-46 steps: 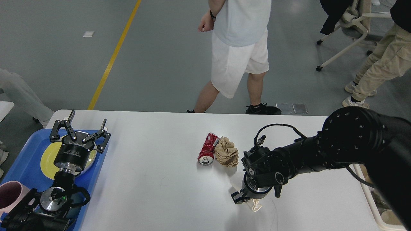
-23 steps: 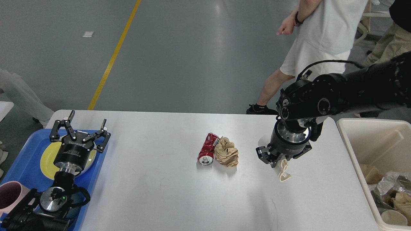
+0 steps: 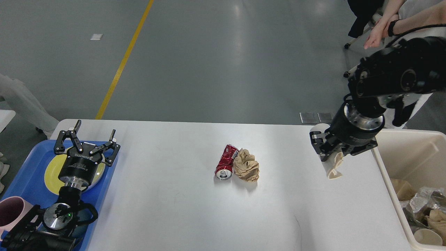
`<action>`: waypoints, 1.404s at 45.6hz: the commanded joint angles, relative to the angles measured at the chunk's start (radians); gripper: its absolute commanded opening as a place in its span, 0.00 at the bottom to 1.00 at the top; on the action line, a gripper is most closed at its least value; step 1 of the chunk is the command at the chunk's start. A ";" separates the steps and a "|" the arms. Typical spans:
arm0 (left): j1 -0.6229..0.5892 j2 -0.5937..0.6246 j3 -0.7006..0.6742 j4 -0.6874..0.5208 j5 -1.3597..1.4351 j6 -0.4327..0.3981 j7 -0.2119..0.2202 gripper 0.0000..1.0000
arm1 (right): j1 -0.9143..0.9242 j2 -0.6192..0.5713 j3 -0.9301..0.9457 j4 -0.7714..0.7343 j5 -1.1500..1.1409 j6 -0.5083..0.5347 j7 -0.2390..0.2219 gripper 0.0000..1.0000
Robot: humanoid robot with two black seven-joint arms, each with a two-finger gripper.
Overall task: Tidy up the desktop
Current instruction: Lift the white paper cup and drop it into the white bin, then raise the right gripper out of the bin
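The white desktop (image 3: 167, 216) fills the lower view. A crushed red can (image 3: 224, 163) and a crumpled brown paper ball (image 3: 246, 166) lie touching at its middle. My right gripper (image 3: 325, 153) is shut on a crumpled cream paper cup (image 3: 333, 166) and holds it above the desktop's right end, close to the cream bin (image 3: 411, 157). My left gripper (image 3: 85, 141) is open and empty above the yellow plate (image 3: 52, 170) on the blue tray (image 3: 24, 184) at the left.
The cream bin at the right holds several pieces of rubbish (image 3: 423, 205). A pink mug (image 3: 10, 214) stands on the tray's near end. A person's arm (image 3: 386, 21) and a chair are beyond the table at the top right.
My right gripper has lifted the paper cup from the desktop's front and carried it up and to the right, towards the bin. The person behind the table has walked off to the right. My left arm has not moved.
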 commanded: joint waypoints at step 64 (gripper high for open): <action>0.000 0.000 0.000 0.000 0.000 0.000 0.000 0.97 | -1.679 -0.222 0.436 -1.426 -0.136 -0.565 -0.049 0.00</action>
